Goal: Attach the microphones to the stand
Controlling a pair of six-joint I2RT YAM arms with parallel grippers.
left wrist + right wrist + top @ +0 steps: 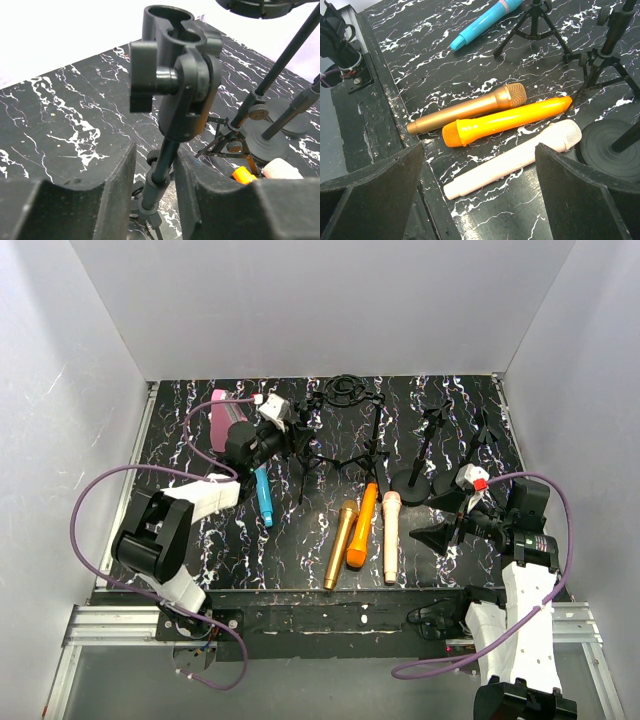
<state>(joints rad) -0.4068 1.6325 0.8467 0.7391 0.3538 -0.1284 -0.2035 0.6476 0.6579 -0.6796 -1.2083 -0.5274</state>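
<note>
My left gripper (156, 165) stands partly open, one finger on each side of the thin pole (161, 172) of the clip stand (185, 100). It sits high on the pole, below the black clip at the top. A gap shows between the pole and one finger, so the jaws surround the pole without clamping it.

The blue microphone (263, 496) lies flat on the table (200, 550) just beside the clip stand, on its left and a little nearer my bases. The other three lie side by side, to the right of the clip stand and nearer my bases. First comes the gold microphone (470, 107), then the orange microphone (510, 120), then the peach-pink microphone (515, 157) farthest from the clip stand. Gold and orange lie so close that I cannot tell whether they touch. None of them sits in a clip.

My right gripper (479, 165) is spread wide and holds nothing. It hangs well to the right of the clip stand, beyond the peach-pink microphone, which shows between its fingers in the wrist view.

A pink block (225, 420) lies left of the clip stand and farther from my bases. The ring-topped stand (349, 390) and the round-based stands (420, 478) stand to the clip stand's right.
</note>
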